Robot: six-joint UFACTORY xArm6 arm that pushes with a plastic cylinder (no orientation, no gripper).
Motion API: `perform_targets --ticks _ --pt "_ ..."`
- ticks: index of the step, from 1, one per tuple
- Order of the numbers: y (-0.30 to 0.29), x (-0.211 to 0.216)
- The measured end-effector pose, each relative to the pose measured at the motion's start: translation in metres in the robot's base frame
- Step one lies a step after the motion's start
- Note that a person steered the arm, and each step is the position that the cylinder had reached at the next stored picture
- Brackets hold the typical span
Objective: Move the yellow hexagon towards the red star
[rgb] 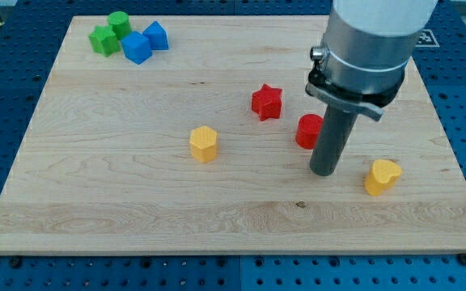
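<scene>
My tip (325,171) rests on the bench (136,218), right of centre in the view. There is no claw on this arm, only the dark rod under a grey cylinder (370,40), so there is nothing released or clenched to report.

The yellow hexagon (204,144) sits near the middle of the bench, well to the view's left of my tip and apart from every other block. The red star (267,102) lies up and to the right of the hexagon, near it but not touching. A second red block (307,131) stands just right of and below the star; the rod covers its lower right edge, but it is plainly a cylinder, and I cannot tell whether the rod touches it. My tip lies just below that red block.

A yellow block (381,176), rounded and heart-like, sits near my tip on the view's right, with a gap between them.

At the view's top left corner four blocks cluster close together: a green star (102,39), a green cylinder (120,22), a blue block (136,48) and a second blue block (156,35)
</scene>
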State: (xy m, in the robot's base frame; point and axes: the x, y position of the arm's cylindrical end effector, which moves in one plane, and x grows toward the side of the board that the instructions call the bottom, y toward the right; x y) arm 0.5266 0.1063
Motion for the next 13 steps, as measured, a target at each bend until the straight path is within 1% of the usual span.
perform_targets --ticks 1,3,4,5,6,7,11,13 --pt "-0.05 0.004" --pt "-0.169 0.004" --pt "-0.17 0.004" --pt "-0.179 -0.01" --pt "-0.181 -0.015" --pt "-0.181 -0.015" --pt "-0.15 -0.015" --pt "-0.15 -0.028"
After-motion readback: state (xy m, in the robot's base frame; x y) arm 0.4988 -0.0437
